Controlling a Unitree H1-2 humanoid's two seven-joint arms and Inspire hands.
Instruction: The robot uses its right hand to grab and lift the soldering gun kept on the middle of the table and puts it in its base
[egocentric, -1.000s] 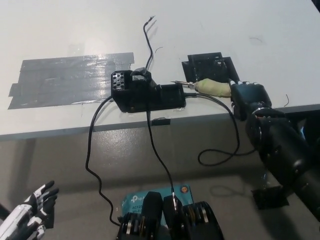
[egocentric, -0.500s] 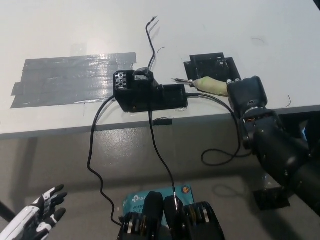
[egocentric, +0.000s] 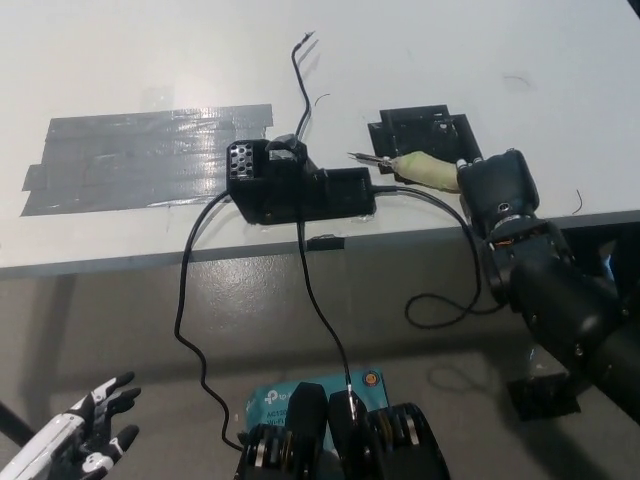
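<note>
The soldering gun (egocentric: 418, 170), with a pale yellowish grip and a thin metal tip pointing left, lies near the table's front edge over a black patch (egocentric: 425, 130). My black right hand (egocentric: 497, 188) is shut on the gun's rear end. The black base (egocentric: 295, 185), with a perforated block and a ring holder on its left part, sits just left of the tip. A small gap separates the tip from the base. My white left hand (egocentric: 88, 445) rests low at the bottom left, fingers spread, holding nothing.
A wide strip of grey tape (egocentric: 140, 155) covers the table's left part. Black cables (egocentric: 190, 300) hang from the base over the table edge (egocentric: 120, 262), and a loop (egocentric: 445, 305) dangles under the gun. A blue box (egocentric: 275, 400) lies on the floor.
The gun and my right hand have shifted slightly right and away from the base. My left hand has shifted slightly right, away from the bottom left corner.
</note>
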